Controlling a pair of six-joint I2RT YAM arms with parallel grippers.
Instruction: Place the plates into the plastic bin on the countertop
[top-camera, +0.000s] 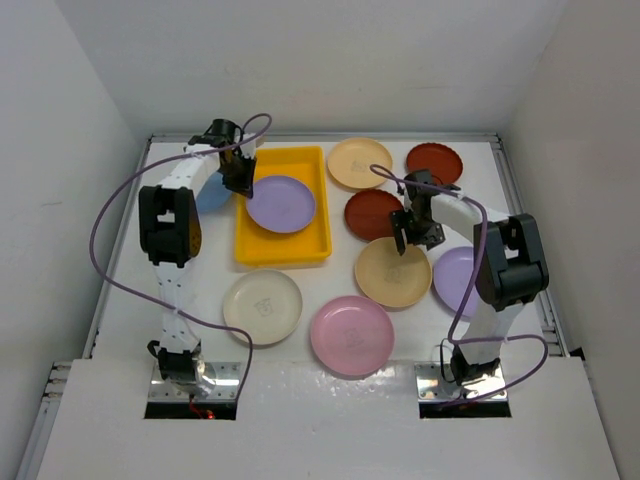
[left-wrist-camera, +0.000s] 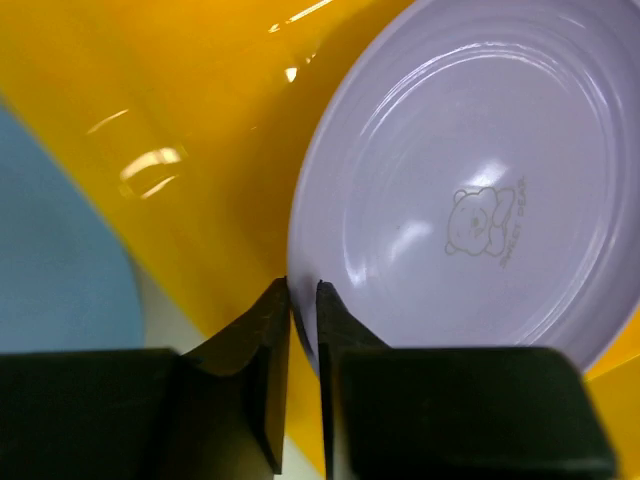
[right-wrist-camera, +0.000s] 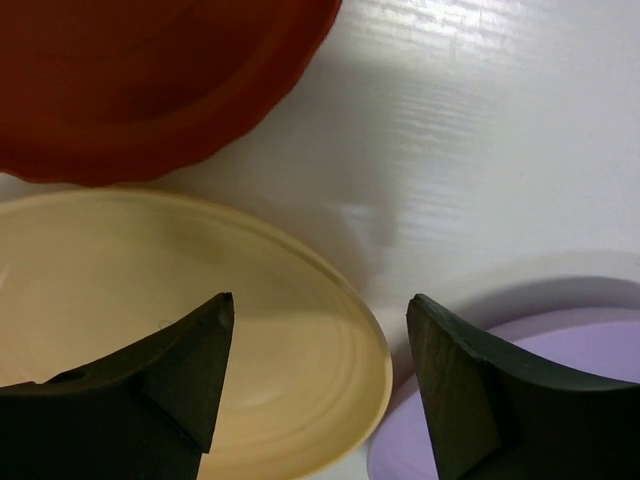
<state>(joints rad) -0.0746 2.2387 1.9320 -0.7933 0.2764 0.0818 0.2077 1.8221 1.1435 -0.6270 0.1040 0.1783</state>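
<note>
Pinching purple plate (left-wrist-camera: 470, 200), left tool (left-wrist-camera: 303, 292), over bin (top-camera: 283, 256)

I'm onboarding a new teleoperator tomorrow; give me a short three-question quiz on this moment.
1. True or false: the left gripper pinches the rim of the purple plate over the yellow bin.
2. The right gripper above the tan plate is: A) open, B) shut on it, C) holding a pink plate.
3. How many dark red plates are on the countertop?
Key: 1 true; 2 A; 3 two.
</note>
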